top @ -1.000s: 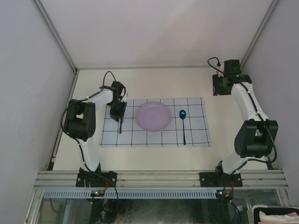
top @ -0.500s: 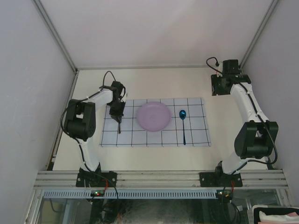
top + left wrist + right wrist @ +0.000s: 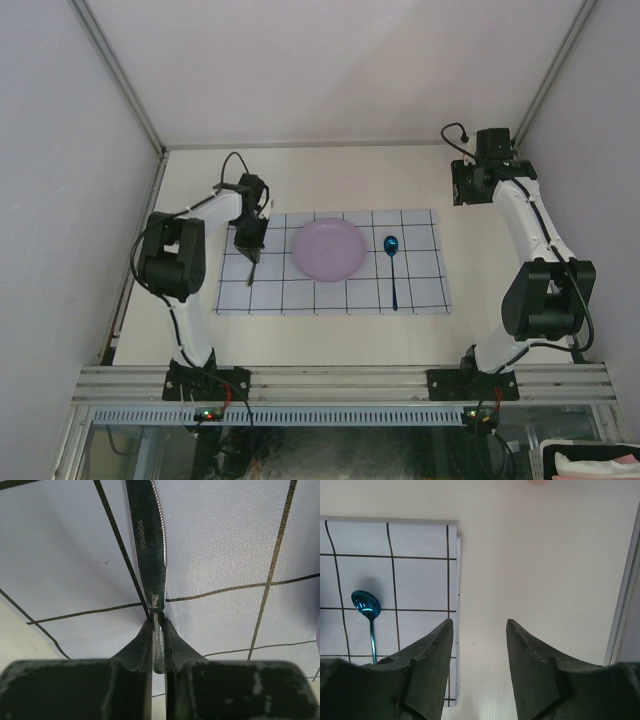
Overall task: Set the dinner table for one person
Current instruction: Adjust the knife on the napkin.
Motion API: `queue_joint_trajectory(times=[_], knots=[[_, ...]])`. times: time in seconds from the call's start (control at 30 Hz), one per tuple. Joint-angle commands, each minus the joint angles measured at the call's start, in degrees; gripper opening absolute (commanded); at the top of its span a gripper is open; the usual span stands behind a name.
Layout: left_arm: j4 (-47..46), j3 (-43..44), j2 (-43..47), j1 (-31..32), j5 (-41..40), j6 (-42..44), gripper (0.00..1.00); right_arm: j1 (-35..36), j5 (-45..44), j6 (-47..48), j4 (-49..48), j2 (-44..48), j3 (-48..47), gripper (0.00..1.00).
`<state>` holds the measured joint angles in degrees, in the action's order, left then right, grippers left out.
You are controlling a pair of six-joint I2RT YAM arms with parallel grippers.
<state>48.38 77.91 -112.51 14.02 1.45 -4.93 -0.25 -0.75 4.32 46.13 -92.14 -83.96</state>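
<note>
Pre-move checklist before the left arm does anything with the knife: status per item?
1. Left pincer shut on knife handle: ok.
2. Knife over the grid cloth, left of the plate: ok.
3. Knife lifted off the cloth: cannot tell.
4. Spoon on the cloth, right of the plate, apart from it: ok.
5. Right pincer open, empty, above bare dinner table: ok.

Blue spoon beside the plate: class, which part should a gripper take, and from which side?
Probably its slim handle, from straight above, jaws across it: the blue spoon lies flat on the gridded cloth, and its bowl is wider and rounded.
</note>
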Motion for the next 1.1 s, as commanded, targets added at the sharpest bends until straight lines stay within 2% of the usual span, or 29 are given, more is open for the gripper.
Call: queue_joint_trajectory(times=[0.0, 0.17, 0.43, 0.77, 1.07], knots=[[-0.5, 0.8, -3.4, 0.5, 1.3, 0.9, 0.08, 0.0, 0.6, 0.1, -0.9, 2.9, 0.5, 0.47], [-0.5, 0.9, -3.8, 0.6, 1.4, 1.0, 0.00, 0.0, 0.6, 0.1, -0.9, 2.8, 0.5, 0.47], [0.6, 1.8, -2.3, 0.5, 1.5, 0.9, 0.00, 0.5, 0.8, 0.0, -1.3, 2.2, 0.2, 0.47], [1.2, 1.5, 2.6, 0.6, 6.2, -2.5, 0.00, 1.2, 1.3, -0.3, -1.6, 1.7, 0.1, 0.46], [1.5, -0.2, 7.0, 0.7, 4.2, -5.4, 0.00, 1.8, 1.9, 0.0, -1.2, 1.4, -0.4, 0.45]])
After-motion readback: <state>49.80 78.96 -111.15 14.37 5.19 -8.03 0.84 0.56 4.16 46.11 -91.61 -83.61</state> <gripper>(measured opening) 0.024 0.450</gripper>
